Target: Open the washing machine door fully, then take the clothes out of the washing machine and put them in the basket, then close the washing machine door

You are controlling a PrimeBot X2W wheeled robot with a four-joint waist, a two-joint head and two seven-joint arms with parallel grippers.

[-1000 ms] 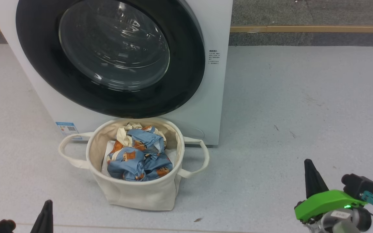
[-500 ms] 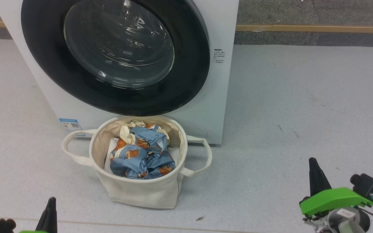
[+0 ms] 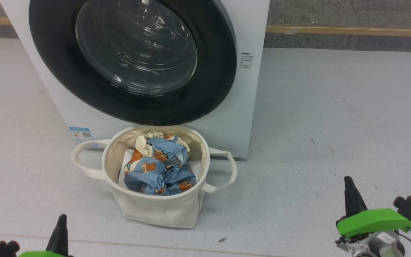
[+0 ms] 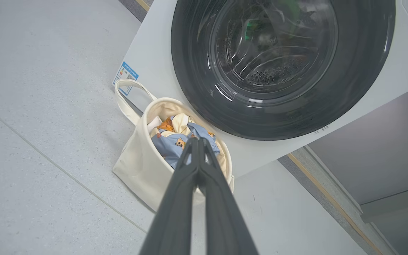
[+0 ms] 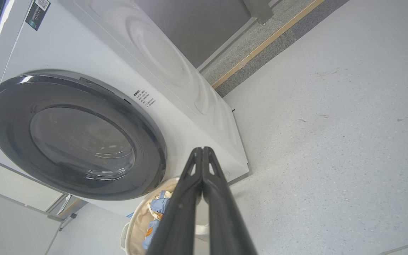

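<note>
The white washing machine (image 3: 250, 92) stands at the top of the head view, its black-rimmed glass door (image 3: 134, 60) shut flat against the front. Directly before it sits the cream basket (image 3: 155, 208), holding the blue bear-print clothes (image 3: 159, 167). My left gripper (image 3: 61, 219) is at the lower left, shut and empty. Low at the right my right gripper (image 3: 348, 182) is shut on nothing too, well clear of the basket. In the left wrist view the gripper (image 4: 197, 141) points at the clothes (image 4: 170, 141) and door (image 4: 282, 67). The right wrist view has the gripper (image 5: 202, 150), door (image 5: 73, 134) and basket (image 5: 136, 223).
Grey floor (image 3: 326, 117) spreads wide to the right of the machine. A wooden strip (image 3: 348, 31) runs along the dark wall base behind. A blue label sticker (image 3: 81, 134) sits low on the machine's front, by the basket's left handle (image 3: 80, 160).
The head camera has shifted, so the machine and basket slide slightly right in view. Both grippers stay shut and low; nothing else moved.
</note>
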